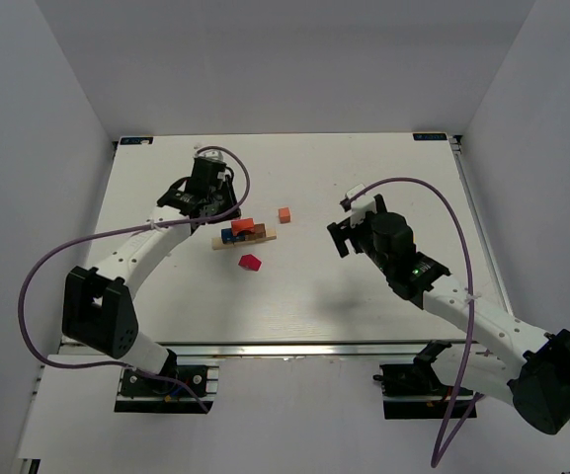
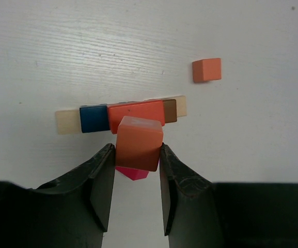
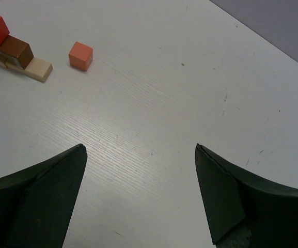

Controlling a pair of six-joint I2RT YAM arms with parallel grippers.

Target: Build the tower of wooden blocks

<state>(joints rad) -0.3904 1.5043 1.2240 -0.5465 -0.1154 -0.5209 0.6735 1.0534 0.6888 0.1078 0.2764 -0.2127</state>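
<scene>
The left gripper pinches an orange block near the wood block tower, whose spare cube lies at 2 o'clock. The placing step seems in hand, and next it calls for a square, gentle lowering. The right gripper gapes wide, empty.

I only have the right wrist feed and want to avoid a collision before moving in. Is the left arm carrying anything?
Observer: Yes. The left gripper is shut on an orange block, close to the tower.
Operator: What is at the tower's other end? I see only one end.
Observer: A blue block sits on the tan base, next to the long orange-red block.
Operator: Any loose pieces besides the orange cube?
Observer: A red block lies loose on the arms' side of the tower.
</scene>
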